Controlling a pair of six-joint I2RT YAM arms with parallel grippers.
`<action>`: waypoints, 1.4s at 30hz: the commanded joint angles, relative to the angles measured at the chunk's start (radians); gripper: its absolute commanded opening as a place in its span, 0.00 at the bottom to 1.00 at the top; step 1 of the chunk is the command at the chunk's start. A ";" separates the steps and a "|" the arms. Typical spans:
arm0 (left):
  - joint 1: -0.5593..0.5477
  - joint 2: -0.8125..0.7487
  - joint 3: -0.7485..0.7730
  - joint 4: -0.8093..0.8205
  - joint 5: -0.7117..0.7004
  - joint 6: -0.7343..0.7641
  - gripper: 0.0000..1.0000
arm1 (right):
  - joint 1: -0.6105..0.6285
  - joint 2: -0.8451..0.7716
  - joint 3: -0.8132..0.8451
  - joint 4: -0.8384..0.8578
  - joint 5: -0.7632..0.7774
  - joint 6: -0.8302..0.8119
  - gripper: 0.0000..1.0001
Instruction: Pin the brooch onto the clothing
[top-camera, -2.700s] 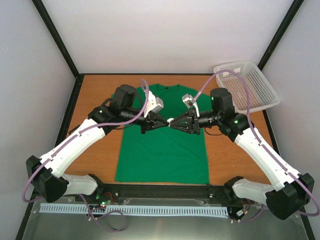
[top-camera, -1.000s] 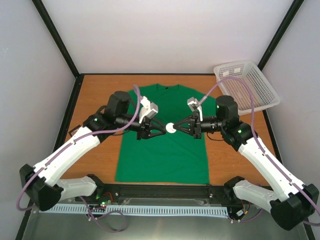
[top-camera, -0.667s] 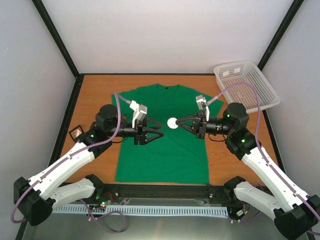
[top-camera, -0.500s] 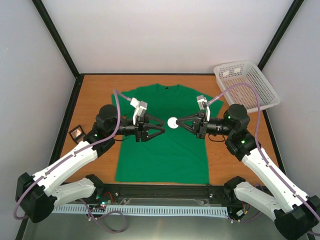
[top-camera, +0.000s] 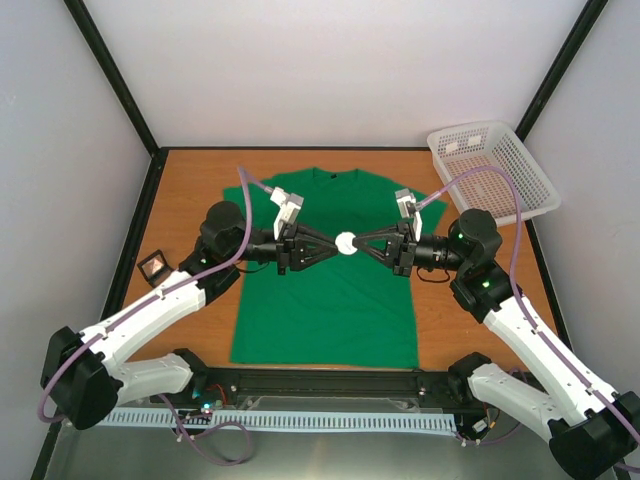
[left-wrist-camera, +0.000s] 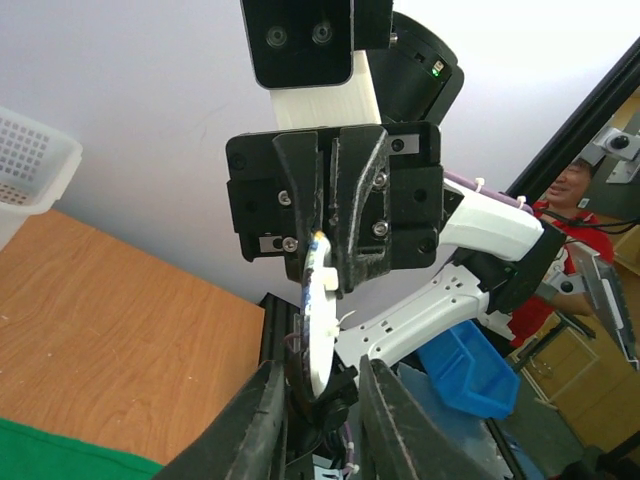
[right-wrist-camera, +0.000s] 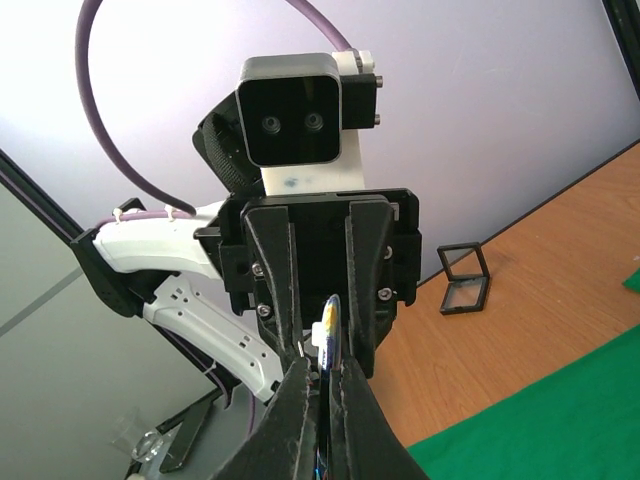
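1. Detail on the brooch is lost from above. It reads only as a small whitish disc held in the air over the chest of the green T-shirt, right where the two claw tips meet.
2. From above I cannot tell whether the left claw touches the disc, because the tips run together there.
3. The wrist views settle it. The right claw is pinched on the brooch, which shows edge-on between its fingers. The left claw's fingers stand apart on either side of the disc's lower edge, with gaps showing, gripping nothing.
4. I cannot make out any pin on the brooch in any view.
5. The right wrist view shows a small black square-framed case lying on the desk beside the shirt. From above it is a small dark-framed square by the left arm.
6. A white basket sits at the far right corner. It holds a small white item too small to identify. The left wrist view catches only one corner of the basket.
7. The left wrist view alone takes in a person in red and a blue bin, whose contents are hidden.
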 joint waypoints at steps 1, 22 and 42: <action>0.001 0.005 0.053 0.032 0.023 -0.005 0.21 | -0.005 0.004 -0.009 0.040 -0.008 0.007 0.03; 0.001 0.062 0.329 -0.610 -0.576 0.616 0.01 | -0.027 0.052 0.104 -0.349 0.354 -0.175 0.75; 0.175 0.614 0.439 -0.265 -0.869 1.158 0.01 | -0.224 0.995 0.714 -0.669 0.599 -0.642 0.57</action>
